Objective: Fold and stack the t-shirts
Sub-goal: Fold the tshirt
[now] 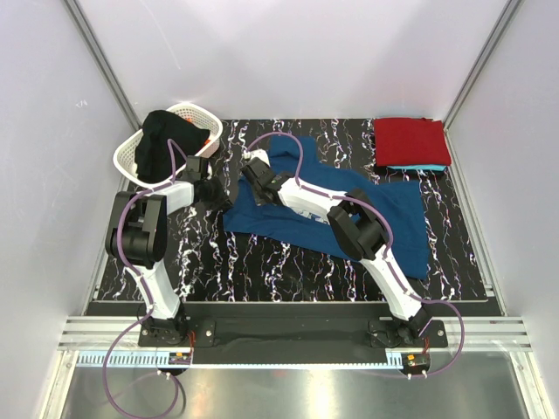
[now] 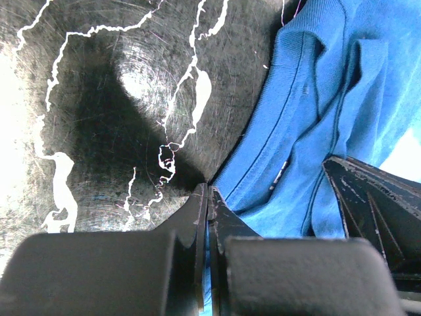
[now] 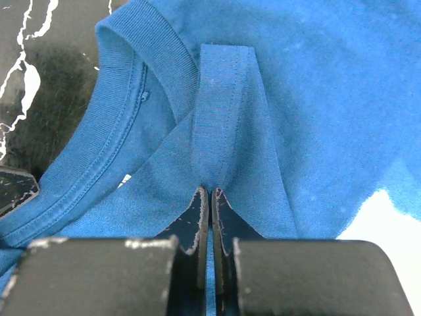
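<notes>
- White walls box in a black, white-veined tabletop (image 1: 262, 271).
- Left gripper (image 2: 208, 192) is pinched tight, with the edge of the blue t-shirt (image 1: 397, 218) caught between its fingers. Bare tabletop lies left of the jaws.
- Right gripper (image 3: 209, 191) is clamped on a raised fold by the collar ribbing, just ahead of its tips.
- 2 folded shirts, red t-shirt (image 1: 410, 140) on turquoise t-shirt (image 1: 426, 167), lie well right of both jaws.
- White basket (image 1: 129, 157) holding black cloth (image 1: 162, 140) sits near the left jaws, on their left.

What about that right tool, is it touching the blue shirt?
Touching. The right wrist view shows the right tool shut on a raised fold of the blue shirt, the cloth pinched between its tips.
</notes>
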